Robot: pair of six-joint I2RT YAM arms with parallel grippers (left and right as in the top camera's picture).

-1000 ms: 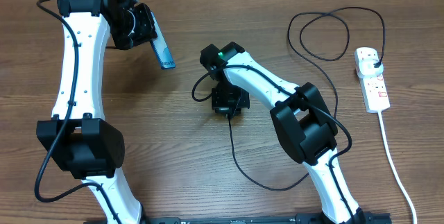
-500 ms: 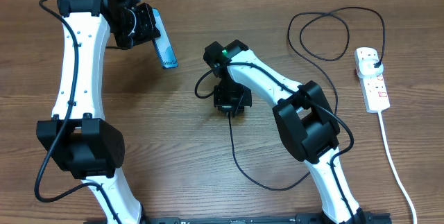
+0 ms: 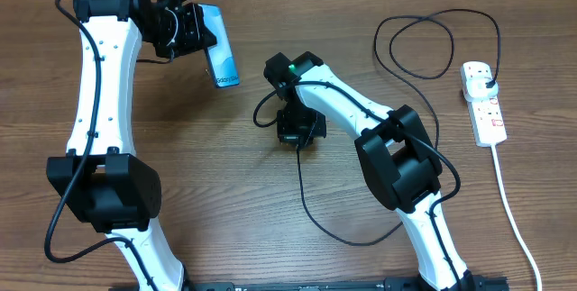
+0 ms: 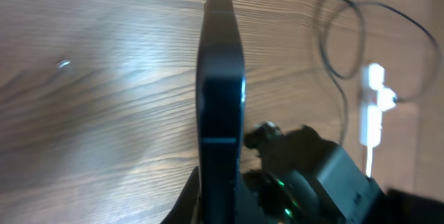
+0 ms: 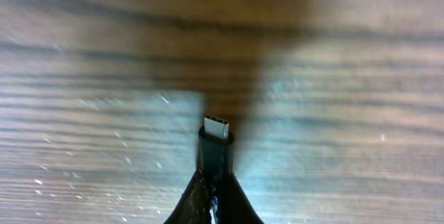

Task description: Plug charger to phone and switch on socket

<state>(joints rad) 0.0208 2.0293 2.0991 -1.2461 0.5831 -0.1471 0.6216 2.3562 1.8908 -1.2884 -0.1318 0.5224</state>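
The phone (image 3: 222, 57) shows a pale blue screen with one line of small print near its lower edge, too small for me to read. The socket (image 3: 484, 104), a white strip lying far right on the bench (image 3: 270, 237), has red markings that I can't read either.

The left arm reaches to the far left. Its wrist is turned, and the left fingers (image 3: 191, 28) are clenched on the phone's left long edge, near its middle, holding it tilted above the bench. Its own camera sees the phone edge-on.

The right arm bends over the middle of the bench with a green light (image 3: 288, 68) lit on its wrist. The right fingers (image 3: 298, 134) point down and grasp the charger (image 3: 306, 205) just behind its small metal tip (image 5: 216, 128), which sticks out past them above the wood. The black cable trails toward the near edge, curves right, loops at the far side and ends in a black plug (image 3: 487, 79) seated in the socket's far end. Phone and tip are apart.
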